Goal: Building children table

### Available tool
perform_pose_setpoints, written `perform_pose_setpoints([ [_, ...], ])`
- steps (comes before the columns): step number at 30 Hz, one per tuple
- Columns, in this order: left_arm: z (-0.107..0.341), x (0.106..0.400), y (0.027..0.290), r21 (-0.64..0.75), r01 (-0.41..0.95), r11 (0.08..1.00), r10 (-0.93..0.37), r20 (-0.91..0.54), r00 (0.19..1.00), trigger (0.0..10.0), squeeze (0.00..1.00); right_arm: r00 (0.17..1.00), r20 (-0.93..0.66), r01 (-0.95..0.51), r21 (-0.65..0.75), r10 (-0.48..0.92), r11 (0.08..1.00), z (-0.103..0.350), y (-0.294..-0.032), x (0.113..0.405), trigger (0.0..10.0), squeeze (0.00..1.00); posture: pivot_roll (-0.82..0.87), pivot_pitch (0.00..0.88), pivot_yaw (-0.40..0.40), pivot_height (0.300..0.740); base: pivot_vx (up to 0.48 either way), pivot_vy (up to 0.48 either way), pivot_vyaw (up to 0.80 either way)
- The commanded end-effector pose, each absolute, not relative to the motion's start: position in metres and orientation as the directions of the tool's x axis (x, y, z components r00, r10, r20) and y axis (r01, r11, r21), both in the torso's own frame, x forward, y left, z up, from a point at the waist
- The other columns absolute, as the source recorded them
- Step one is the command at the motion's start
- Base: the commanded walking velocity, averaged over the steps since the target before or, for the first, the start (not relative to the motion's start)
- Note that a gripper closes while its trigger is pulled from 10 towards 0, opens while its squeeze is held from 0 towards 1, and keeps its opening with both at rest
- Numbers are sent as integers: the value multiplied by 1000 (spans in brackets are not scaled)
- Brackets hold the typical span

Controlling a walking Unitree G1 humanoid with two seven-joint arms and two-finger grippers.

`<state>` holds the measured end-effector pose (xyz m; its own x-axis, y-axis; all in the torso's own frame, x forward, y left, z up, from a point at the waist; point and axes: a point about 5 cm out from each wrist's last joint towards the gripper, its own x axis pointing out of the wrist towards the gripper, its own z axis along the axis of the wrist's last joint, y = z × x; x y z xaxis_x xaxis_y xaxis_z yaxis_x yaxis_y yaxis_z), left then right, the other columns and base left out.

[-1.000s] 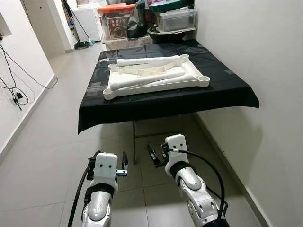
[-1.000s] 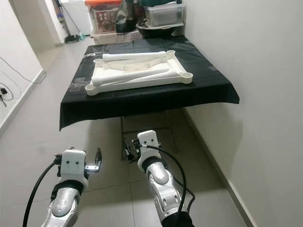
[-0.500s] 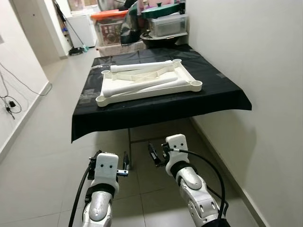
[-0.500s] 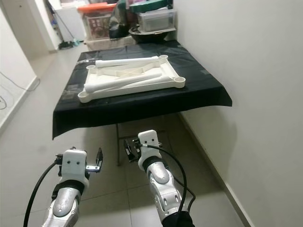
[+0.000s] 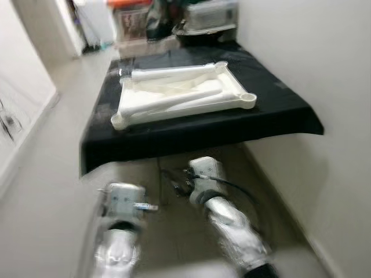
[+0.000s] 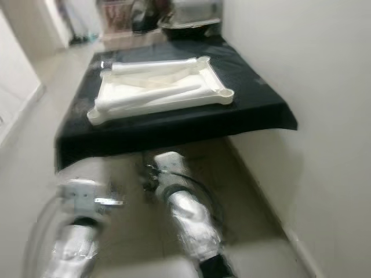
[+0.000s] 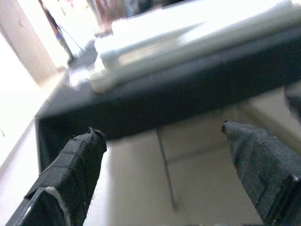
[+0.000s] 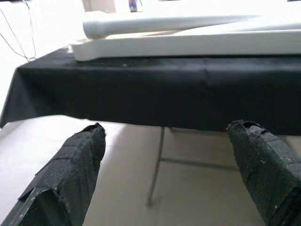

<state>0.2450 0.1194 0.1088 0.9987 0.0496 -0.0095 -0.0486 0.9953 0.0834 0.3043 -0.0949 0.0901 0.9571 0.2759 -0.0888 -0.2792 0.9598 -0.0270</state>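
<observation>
White children's table frame (image 5: 184,95) lies upside down on black-draped tabletop (image 5: 278,104), legs (image 5: 174,99) laid loose inside it, likely staged for fitting; left gripper (image 7: 162,155) and right gripper (image 8: 164,157) both spread, empty, low before the tabletop's edge; head views blurred.

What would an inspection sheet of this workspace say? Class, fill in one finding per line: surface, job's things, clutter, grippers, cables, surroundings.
Surface: table draped in a black cloth, standing against the right-hand wall.
Job's things: white tabletop panel lying flat on the cloth, with white table legs lying across it.
Clutter: storage boxes and dark items behind the table's far end, blurred.
Grippers: left gripper and right gripper both empty, jaws open, low before the table's near edge.
Cables: black cable along the right arm.
Surroundings: tiled floor, corridor to the left; head views blurred.
</observation>
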Motion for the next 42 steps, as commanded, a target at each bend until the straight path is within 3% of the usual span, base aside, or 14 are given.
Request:
perform_pose_setpoints([
  [1,99,242,129,95,-90,991,95,-54,994,10000,0,936,-57,-347,-2,347,938,98,-70,304,10000,0,-47,0,84,740,274,0,0],
  [28,120,251,141,93,-155,984,153,23,988,10000,0,939,17,-344,-8,344,939,111,-73,309,10000,0,-72,0,62,740,275,0,0],
  [30,123,252,143,87,-164,983,162,35,986,10000,0,926,109,-362,-11,361,932,132,-71,312,10000,0,-83,0,76,740,277,0,0],
  [42,134,255,156,98,-201,975,194,73,978,10000,0,923,192,-340,-5,334,941,154,-72,322,10000,0,-38,0,80,740,275,0,0],
])
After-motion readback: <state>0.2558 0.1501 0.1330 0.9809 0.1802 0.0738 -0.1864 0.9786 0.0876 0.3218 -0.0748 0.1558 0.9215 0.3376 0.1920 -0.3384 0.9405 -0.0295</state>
